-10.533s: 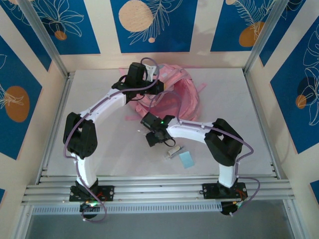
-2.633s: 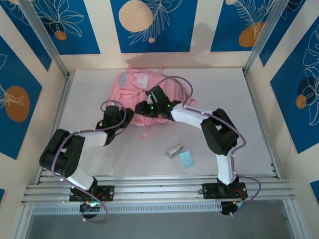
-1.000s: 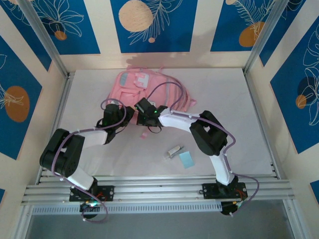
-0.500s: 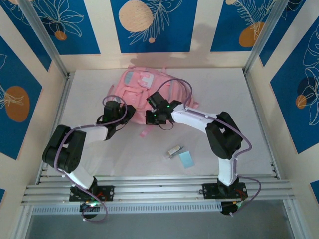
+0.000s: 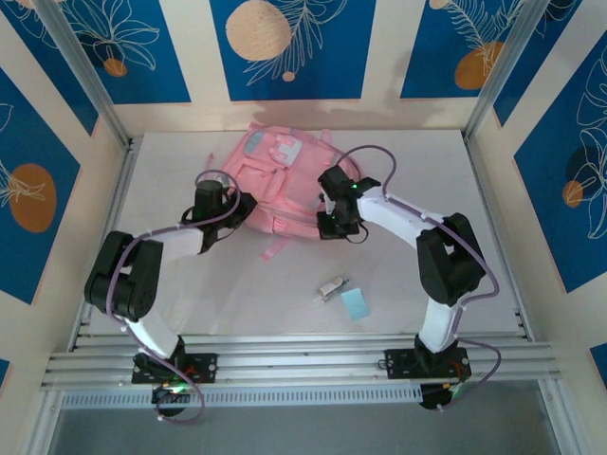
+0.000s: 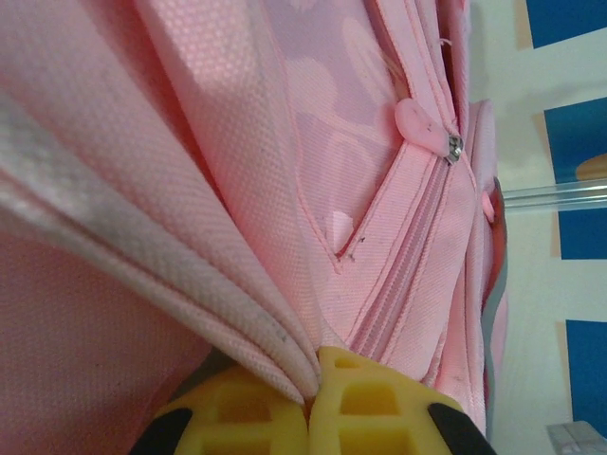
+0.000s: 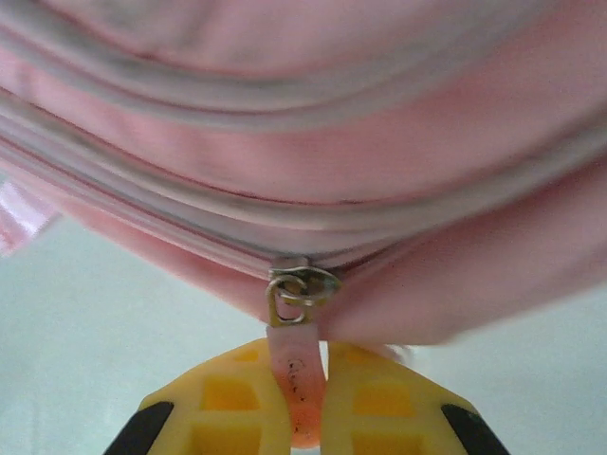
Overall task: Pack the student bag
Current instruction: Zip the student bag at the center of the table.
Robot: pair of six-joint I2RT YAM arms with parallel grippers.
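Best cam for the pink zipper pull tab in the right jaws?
Right wrist: the right gripper clamps the pink rubber zipper pull tab below its metal ring. Top external: the gripper covers it at the pink fabric backpack's edge. Left wrist: backpack fabric; can't identify this tab.

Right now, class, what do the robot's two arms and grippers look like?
The left arm and right arm have white links, black joints and lilac cables; a green light glows on the right one. The left gripper and right gripper have yellow fingers with square recesses.
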